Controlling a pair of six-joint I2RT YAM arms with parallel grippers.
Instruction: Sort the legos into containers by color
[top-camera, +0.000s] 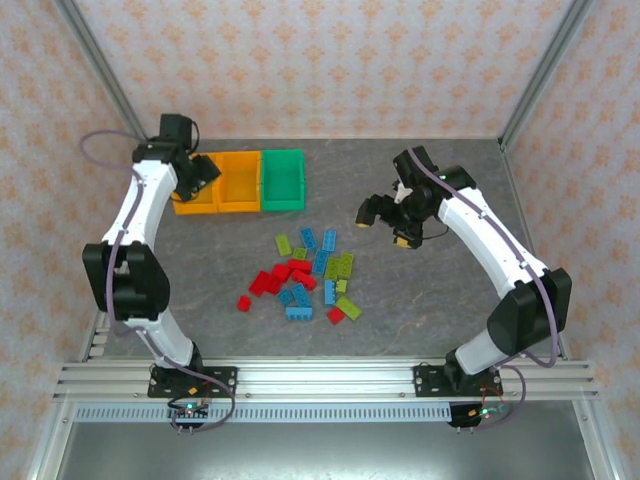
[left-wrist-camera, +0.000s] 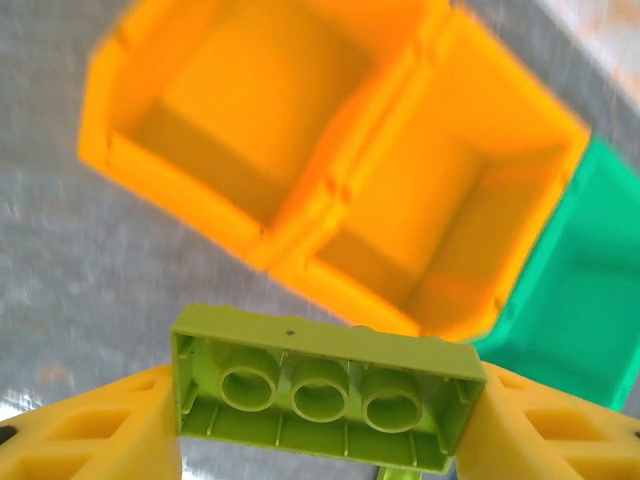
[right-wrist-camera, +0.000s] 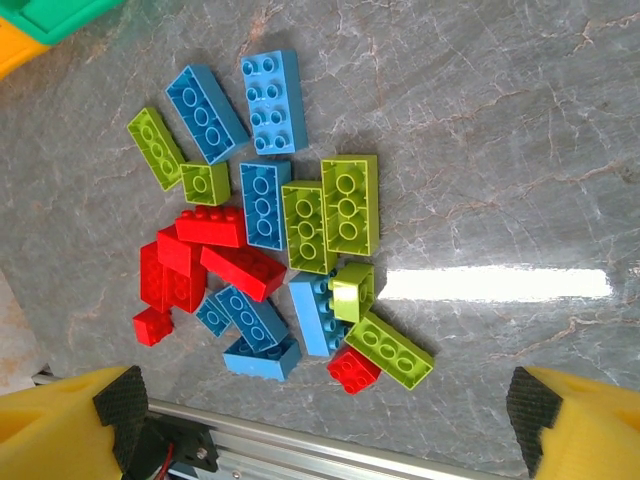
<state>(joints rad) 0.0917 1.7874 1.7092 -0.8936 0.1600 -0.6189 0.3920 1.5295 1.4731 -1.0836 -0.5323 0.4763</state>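
A lime green lego is held underside up, and my left gripper is shut on its two short ends. In the top view the left gripper hovers over the left end of the containers. These stand in a row: an orange-yellow bin, a second orange-yellow bin and a green bin, all showing bare insides. The loose legos lie mid-table in red, blue and lime green. My right gripper hangs open above and to the right of them, its pads wide apart over bare table.
The green bin stands closest to the pile. An aluminium rail runs along the near table edge. Patterned walls and metal posts close in the back and sides. Bare grey table lies right of the bricks.
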